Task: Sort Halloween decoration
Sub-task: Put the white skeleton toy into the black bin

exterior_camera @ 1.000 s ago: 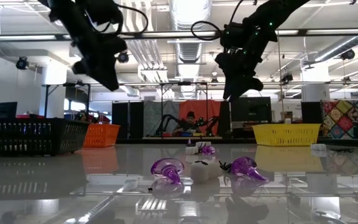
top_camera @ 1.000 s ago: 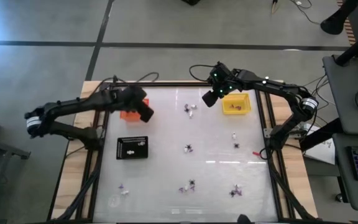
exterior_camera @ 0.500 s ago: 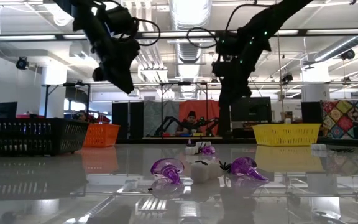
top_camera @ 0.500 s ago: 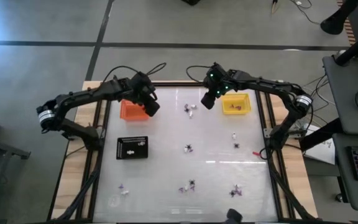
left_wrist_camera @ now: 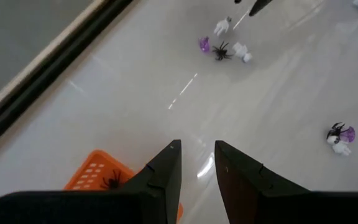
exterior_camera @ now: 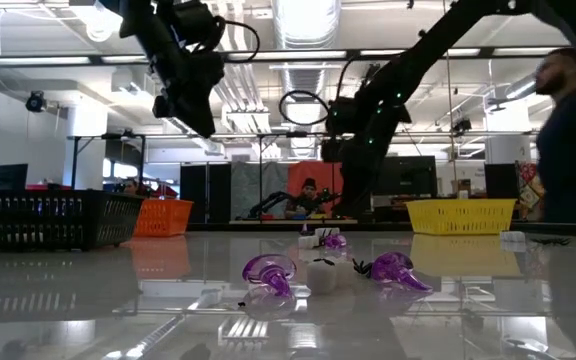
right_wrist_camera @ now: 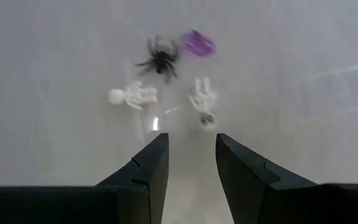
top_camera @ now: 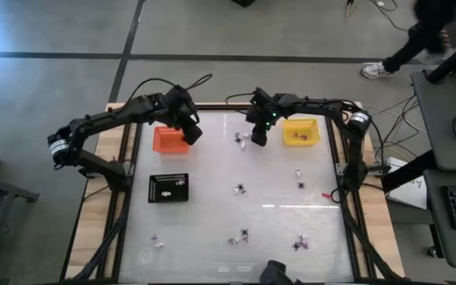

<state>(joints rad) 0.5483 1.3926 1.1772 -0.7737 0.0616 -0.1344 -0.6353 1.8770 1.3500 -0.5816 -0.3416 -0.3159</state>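
Glossy white tabletop [top_camera: 275, 198], framed by dark rails and wooden edges, is what everything's laid out on, with trinkets scattered all over it in small clumps. Beyond it, an open workshop with ceiling lights can be seen in the low view, and a person [exterior_camera: 573, 140] is standing off to one side.

Three trays are set along the far and left parts: an orange tray [top_camera: 167, 141], a yellow tray [top_camera: 313, 124] with a few bits inside, and a black tray [top_camera: 169, 188] holding something white.

Step in hand looks like a pick being lined up. The right gripper [top_camera: 257, 136] is hung just beside a clump near the yellow tray, fingers parted with nothing between them. In its wrist view a spider [right_wrist_camera: 160, 60], a purple piece [right_wrist_camera: 199, 43] and two white skeletons [right_wrist_camera: 133, 95] are seen right ahead of the fingers, bunched close together.

The left gripper [top_camera: 190, 133] is held at the right edge of the orange tray, fingers a little apart and empty; a spider [left_wrist_camera: 111, 181] is already sitting in that tray.

Next move probably calls for one piece to be singled out without the neighbours getting nudged, which could be fiddly.
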